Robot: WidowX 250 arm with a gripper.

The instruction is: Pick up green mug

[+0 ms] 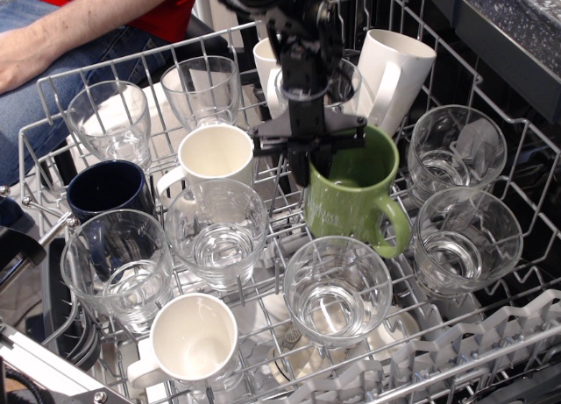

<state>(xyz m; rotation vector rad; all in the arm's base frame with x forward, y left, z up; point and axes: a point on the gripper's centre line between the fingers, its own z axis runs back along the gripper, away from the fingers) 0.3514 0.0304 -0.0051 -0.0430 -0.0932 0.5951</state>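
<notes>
The green mug (351, 194) is olive-green and glossy, with its loop handle pointing to the front right. It hangs lifted above the wire dish rack (53, 88), upright, near the rack's middle. My black gripper (311, 154) comes down from above and is shut on the mug's left rim, one finger inside and one outside. The mug's upper left side is partly behind the gripper.
Several clear glasses stand around it, one (337, 294) just in front and two (465, 237) to the right. White mugs (215, 154) (394, 71) (193, 338) and a dark navy mug (105, 189) sit in the rack. A person's arm (79, 27) is at the back left.
</notes>
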